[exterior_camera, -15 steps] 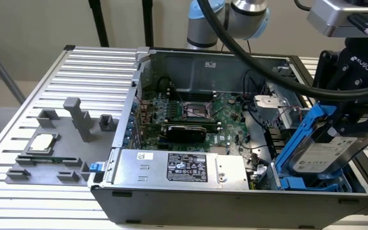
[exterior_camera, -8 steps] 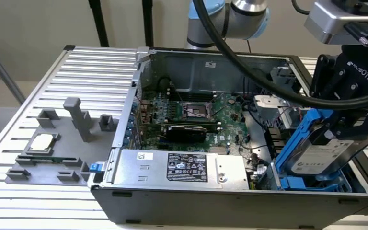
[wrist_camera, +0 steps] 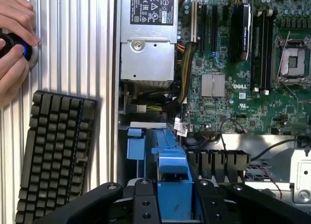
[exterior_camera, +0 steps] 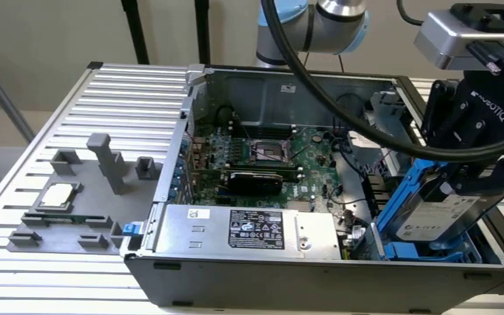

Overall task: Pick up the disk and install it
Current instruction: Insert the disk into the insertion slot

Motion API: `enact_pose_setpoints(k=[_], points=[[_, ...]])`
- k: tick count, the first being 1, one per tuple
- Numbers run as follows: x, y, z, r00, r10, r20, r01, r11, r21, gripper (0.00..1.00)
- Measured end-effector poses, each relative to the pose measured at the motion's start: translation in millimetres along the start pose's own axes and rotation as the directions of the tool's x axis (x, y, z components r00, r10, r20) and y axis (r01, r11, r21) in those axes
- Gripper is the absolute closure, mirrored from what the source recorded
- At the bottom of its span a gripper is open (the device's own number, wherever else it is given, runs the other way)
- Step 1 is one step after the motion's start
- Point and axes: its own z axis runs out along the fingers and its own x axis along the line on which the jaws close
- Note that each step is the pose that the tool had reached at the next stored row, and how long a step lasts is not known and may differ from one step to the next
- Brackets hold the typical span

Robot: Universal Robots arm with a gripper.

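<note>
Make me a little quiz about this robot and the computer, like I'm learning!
1. True or false: the gripper holds the disk at the open computer case.
2. The keyboard lies: A) inside the case, B) on the ribbed table, C) on the disk.
3. What colour are the disk's rails?
Key: 1 true; 2 B; 3 blue.

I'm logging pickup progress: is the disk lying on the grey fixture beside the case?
No, the gripper holds the disk tilted over the blue drive cage inside the computer case.
</note>
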Motion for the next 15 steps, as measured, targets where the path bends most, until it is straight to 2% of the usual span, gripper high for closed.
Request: enact_pose_setpoints(k=[6,15], points=[[0.0,-1.5,4.6,1.0,-0.002,0.001,0.002,1.0,-0.0075,1.0],[0.1,-3.7,12.1,1.0,-0.003,0.0012,0.003,0.9999,-0.0137,1.0]])
